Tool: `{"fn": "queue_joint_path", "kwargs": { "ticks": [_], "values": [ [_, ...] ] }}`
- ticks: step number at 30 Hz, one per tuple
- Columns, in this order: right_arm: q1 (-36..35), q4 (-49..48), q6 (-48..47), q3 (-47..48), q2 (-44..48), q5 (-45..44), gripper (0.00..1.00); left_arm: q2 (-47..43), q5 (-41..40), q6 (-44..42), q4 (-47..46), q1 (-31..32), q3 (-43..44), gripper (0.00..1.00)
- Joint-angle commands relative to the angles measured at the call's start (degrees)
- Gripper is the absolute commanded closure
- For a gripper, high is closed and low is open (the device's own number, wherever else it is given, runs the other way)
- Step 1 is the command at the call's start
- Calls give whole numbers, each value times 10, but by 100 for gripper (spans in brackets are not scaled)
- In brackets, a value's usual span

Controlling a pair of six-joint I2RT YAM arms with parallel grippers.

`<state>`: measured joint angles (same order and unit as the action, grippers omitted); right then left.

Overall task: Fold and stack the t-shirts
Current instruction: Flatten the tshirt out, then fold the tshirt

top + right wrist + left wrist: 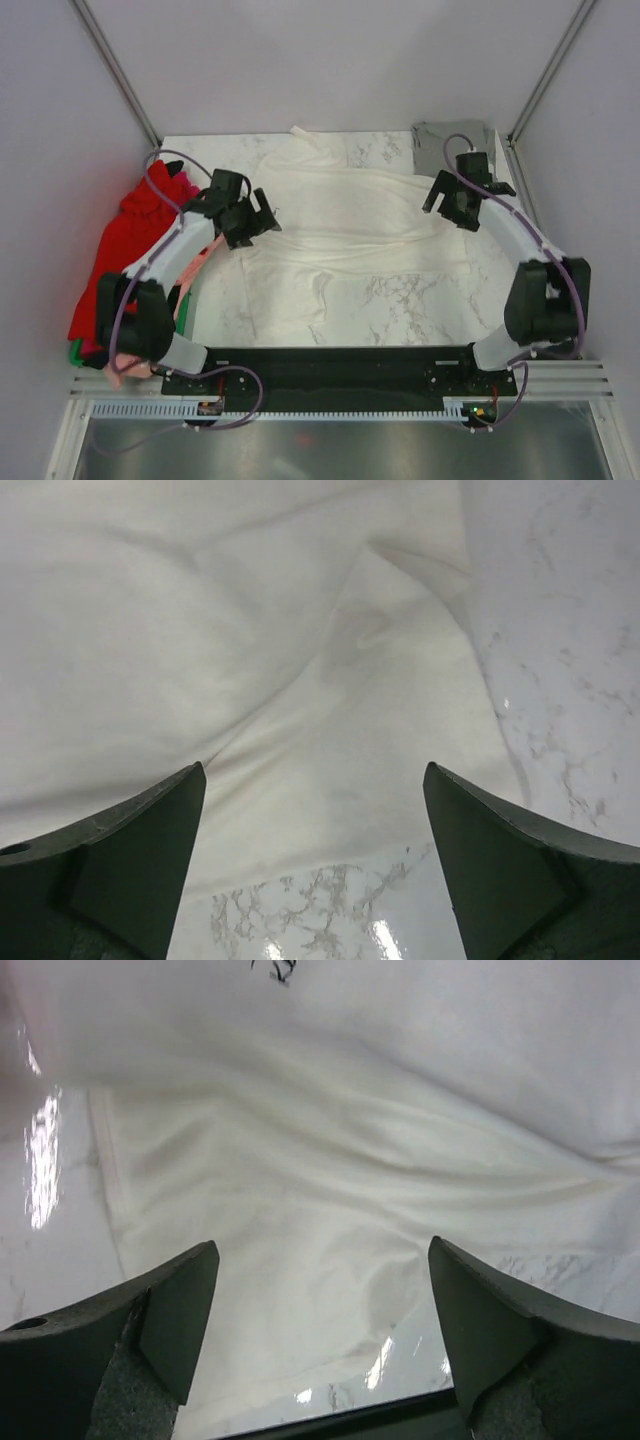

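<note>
A large cream t-shirt (350,225) lies spread and creased across the marble table (420,300). It fills the left wrist view (330,1160) and the right wrist view (250,650). My left gripper (258,215) hangs open and empty over the shirt's left side. My right gripper (445,200) hangs open and empty over its right side. A pile of shirts hangs off the table's left edge: red (125,240), pink (125,365), a strip of green (75,350). A grey shirt (440,145) lies folded at the back right corner.
Grey walls enclose the table on the left, back and right. A black base plate (340,365) runs along the near edge between the arm bases. Bare marble shows near the front right (560,680).
</note>
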<state>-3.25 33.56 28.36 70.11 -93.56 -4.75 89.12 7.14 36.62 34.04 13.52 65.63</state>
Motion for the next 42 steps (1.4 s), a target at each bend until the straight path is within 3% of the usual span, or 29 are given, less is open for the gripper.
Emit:
{"fn": "queue_joint_path", "kwargs": {
  "ticks": [1, 4, 7, 14, 20, 23, 27, 29, 32, 37, 39, 40, 42],
  "values": [
    [0, 21, 61, -65, 169, -72, 2, -161, -30, 45, 50, 17, -107, 8],
    [0, 20, 96, -174, 287, -119, 2, -247, -34, 87, 72, 26, -189, 10],
    [0, 1, 122, -261, 353, -84, 2, -273, -84, 124, 111, 66, -221, 12],
    [6, 12, 126, -327, 344, -50, 2, -303, -99, 210, 168, 156, -297, 12],
    [14, -8, 129, -349, 325, -41, 2, -317, -93, 289, 147, 237, -360, 17],
    [20, -25, 122, -354, 329, -20, 2, -296, -91, 293, 116, 246, -371, 21],
    [21, -50, 116, -357, 334, 13, 2, -248, -124, 282, 88, 248, -357, 35],
    [22, -52, 115, -359, 336, 17, 2, -221, -135, 275, 74, 248, -349, 37],
    [22, -50, 114, -365, 343, 15, 2, -200, -152, 271, 71, 250, -335, 58],
    [22, -53, 109, -371, 351, 12, 2, -178, -174, 257, 57, 249, -321, 60],
    [23, -53, 106, -369, 347, 12, 2, -164, -165, 246, 43, 249, -314, 65],
    [22, -53, 104, -368, 346, 12, 2, -161, -164, 243, 38, 249, -314, 69],
    [22, -55, 102, -369, 348, 8, 2, -159, -161, 235, 21, 249, -317, 89]
  ]
}}
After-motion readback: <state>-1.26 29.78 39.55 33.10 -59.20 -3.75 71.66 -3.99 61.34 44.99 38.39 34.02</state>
